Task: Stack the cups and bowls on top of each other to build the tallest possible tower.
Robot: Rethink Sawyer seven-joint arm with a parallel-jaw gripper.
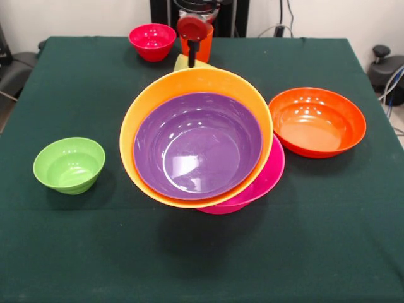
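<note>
The tower stands mid-table and leans toward the camera. A large purple bowl nests in a yellow-orange bowl, with the pink bowl showing below at the right. A pale yellow-green edge peeks out behind the tower; I cannot tell what it is. The purple cup is hidden. An orange cup stands at the far edge. The gripper hangs just in front of it. A small red bowl, a small green bowl and an orange-red bowl sit apart.
The table is covered in a dark green cloth. The robot's pedestal stands behind the far edge. Cables and dark equipment lie off the table at the right.
</note>
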